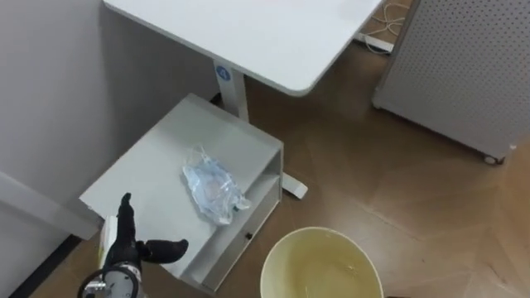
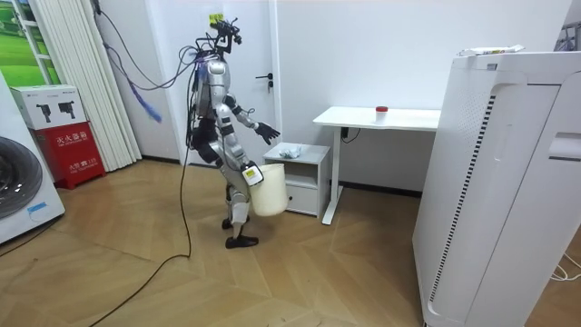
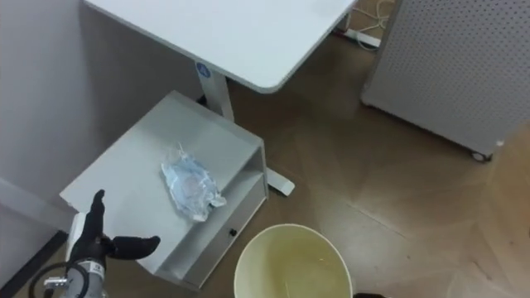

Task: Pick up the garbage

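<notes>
A crumpled clear plastic wrapper (image 1: 212, 189) is seen on a low grey cabinet (image 1: 157, 170), flanked near-left by the spread-open left hand (image 1: 129, 247) and near-right by a cream round bucket (image 1: 319, 258).

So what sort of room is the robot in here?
Likely an office or lab room set up for housework trials: a white desk, a low grey drawer cabinet beside it, and a washing machine at the room view's left edge.
</notes>
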